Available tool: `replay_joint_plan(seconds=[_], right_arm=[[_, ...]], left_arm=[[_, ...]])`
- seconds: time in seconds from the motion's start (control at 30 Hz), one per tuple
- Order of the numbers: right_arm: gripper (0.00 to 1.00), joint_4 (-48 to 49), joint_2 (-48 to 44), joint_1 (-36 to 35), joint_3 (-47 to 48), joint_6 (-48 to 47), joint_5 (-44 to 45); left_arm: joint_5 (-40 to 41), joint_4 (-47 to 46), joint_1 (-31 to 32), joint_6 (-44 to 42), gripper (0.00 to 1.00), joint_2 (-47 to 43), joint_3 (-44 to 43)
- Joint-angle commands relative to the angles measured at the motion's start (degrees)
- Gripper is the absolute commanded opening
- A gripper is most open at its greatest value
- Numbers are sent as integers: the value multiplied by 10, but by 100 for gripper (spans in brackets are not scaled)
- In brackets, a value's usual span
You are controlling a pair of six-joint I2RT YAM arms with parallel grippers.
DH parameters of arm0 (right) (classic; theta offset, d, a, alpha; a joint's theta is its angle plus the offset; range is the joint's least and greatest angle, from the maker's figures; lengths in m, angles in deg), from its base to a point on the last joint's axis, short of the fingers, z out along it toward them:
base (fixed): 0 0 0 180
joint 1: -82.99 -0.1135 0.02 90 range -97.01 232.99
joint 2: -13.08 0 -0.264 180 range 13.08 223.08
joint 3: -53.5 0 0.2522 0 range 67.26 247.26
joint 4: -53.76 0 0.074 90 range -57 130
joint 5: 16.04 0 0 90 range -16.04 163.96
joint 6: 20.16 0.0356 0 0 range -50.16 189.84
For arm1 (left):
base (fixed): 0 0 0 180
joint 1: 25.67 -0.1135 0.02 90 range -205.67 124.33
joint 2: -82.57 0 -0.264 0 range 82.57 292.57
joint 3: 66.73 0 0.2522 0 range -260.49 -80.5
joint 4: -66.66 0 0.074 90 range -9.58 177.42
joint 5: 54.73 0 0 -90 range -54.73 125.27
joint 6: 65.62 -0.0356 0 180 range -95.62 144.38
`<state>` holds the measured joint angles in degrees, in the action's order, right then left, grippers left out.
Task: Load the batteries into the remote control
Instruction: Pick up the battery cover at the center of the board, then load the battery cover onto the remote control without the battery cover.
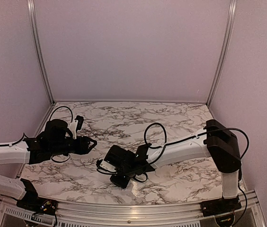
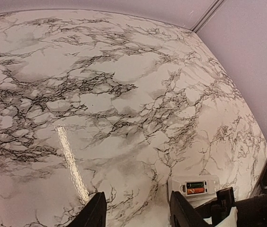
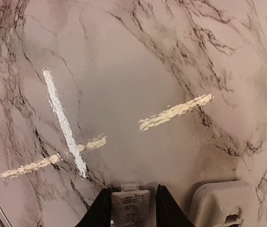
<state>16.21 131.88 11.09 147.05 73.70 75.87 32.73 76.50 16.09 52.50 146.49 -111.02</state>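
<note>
The white remote control (image 2: 197, 187) lies back up on the marble table, just right of my left gripper's right finger. Its recess is uncovered and holds two batteries side by side: an orange-red one (image 2: 196, 191) and a dark green one (image 2: 195, 184). My left gripper (image 2: 137, 201) is open and empty, above the table; in the top view it (image 1: 92, 142) points right. My right gripper (image 3: 131, 196) is closing on a small flat white cover (image 3: 130, 208) with a tab and fine print. A rounded corner of the remote (image 3: 218, 203) shows right of it.
The marble table (image 1: 138, 118) has walls at the back and both sides. Pale streaks (image 3: 176, 111) of reflected light mark the surface ahead of the right gripper. The right arm (image 1: 181, 146) reaches across the middle, its gripper (image 1: 106, 166) close to the left gripper.
</note>
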Motion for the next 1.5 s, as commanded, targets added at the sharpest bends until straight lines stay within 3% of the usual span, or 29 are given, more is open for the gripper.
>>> replay_joint_plan(seconds=[0.0, 0.13, 0.3, 0.57, 0.73, 1.07, 1.47], right_arm=[[28, -108, 42, -4, -4, -26, -1], [19, -101, 29, -3, -9, -31, -10], [6, -2, -43, 18, -43, -20, -26], [5, 247, -229, 78, -210, -3, -50], [3, 338, -295, 94, -293, 4, -25], [0, 502, -288, 94, -390, 14, -12], [0, 547, -250, 73, -405, 9, 14]], left_arm=[[-8, 13, -7, -4, 48, -5, 3], [-8, 8, -8, -4, 48, 3, 0], [-9, -9, -8, -5, 48, 11, 0], [-9, -13, -8, -7, 47, 16, -2], [-6, -27, -8, -1, 48, 17, 0], [-5, -27, -8, 6, 48, 25, -8], [-2, -23, -8, 10, 53, 27, -14]])
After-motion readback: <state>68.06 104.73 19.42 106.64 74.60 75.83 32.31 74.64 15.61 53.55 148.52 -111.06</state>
